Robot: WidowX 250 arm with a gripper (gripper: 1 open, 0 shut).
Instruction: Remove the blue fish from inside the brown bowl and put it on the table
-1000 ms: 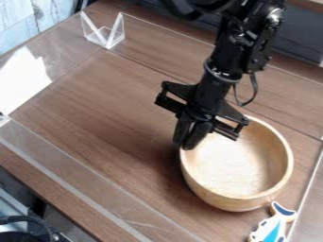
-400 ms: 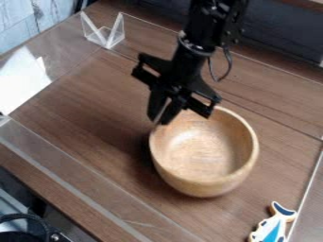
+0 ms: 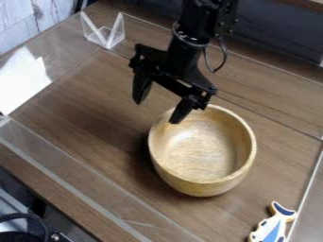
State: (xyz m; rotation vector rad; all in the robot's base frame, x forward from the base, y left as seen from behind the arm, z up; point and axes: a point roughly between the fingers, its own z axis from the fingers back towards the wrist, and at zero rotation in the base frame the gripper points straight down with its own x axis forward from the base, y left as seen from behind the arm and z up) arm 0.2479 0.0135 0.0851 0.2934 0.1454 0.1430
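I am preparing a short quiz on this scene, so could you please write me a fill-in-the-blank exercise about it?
1. The blue fish lies on the ____, near the picture's bottom edge.
2. The inside of the brown bowl is ____.
3. The gripper hovers by the bowl's far rim with its jaws ____.

Missing words: table; empty; open

smooth wooden brown bowl (image 3: 202, 149), glossy wood-grain table (image 3: 89, 142)
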